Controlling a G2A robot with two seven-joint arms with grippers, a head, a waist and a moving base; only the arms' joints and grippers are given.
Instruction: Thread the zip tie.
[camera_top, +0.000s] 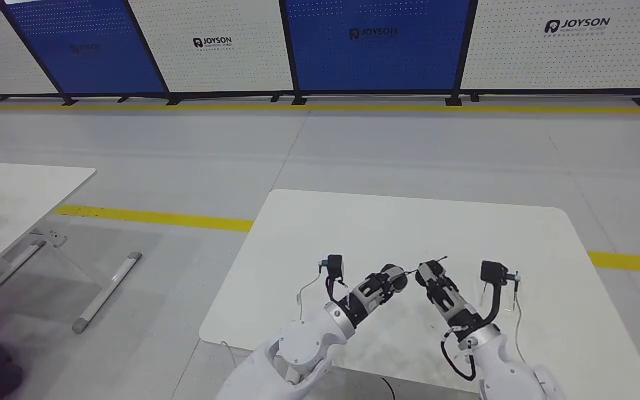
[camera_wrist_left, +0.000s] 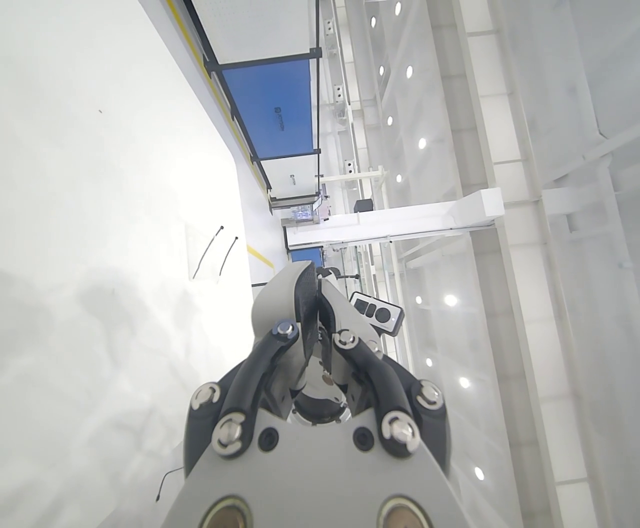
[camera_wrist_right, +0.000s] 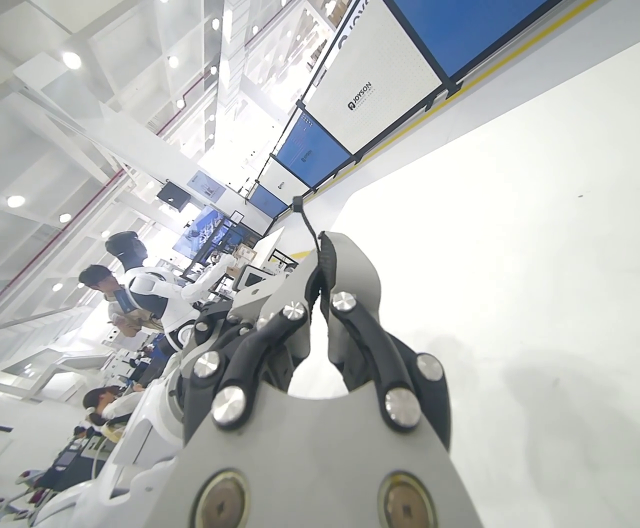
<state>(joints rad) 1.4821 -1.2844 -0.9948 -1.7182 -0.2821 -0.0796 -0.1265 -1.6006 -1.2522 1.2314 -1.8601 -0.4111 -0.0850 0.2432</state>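
My right gripper (camera_wrist_right: 322, 246) is shut on a black zip tie (camera_wrist_right: 306, 220). The tie's short end, with the small square head, sticks out past the fingertips. My left gripper (camera_wrist_left: 316, 274) has its black pads pressed together, and I cannot tell whether anything is between them. In the top view the left gripper (camera_top: 400, 273) and the right gripper (camera_top: 424, 269) hover tip to tip, nearly touching, over the near part of the white table (camera_top: 400, 215).
Two loose black zip ties (camera_wrist_left: 206, 252) (camera_wrist_left: 228, 255) lie side by side on the table beyond the left gripper. A third zip tie (camera_wrist_left: 162, 484) lies close to it. A second white table (camera_top: 30, 190) stands to the left, and panel walls (camera_top: 380, 40) stand behind.
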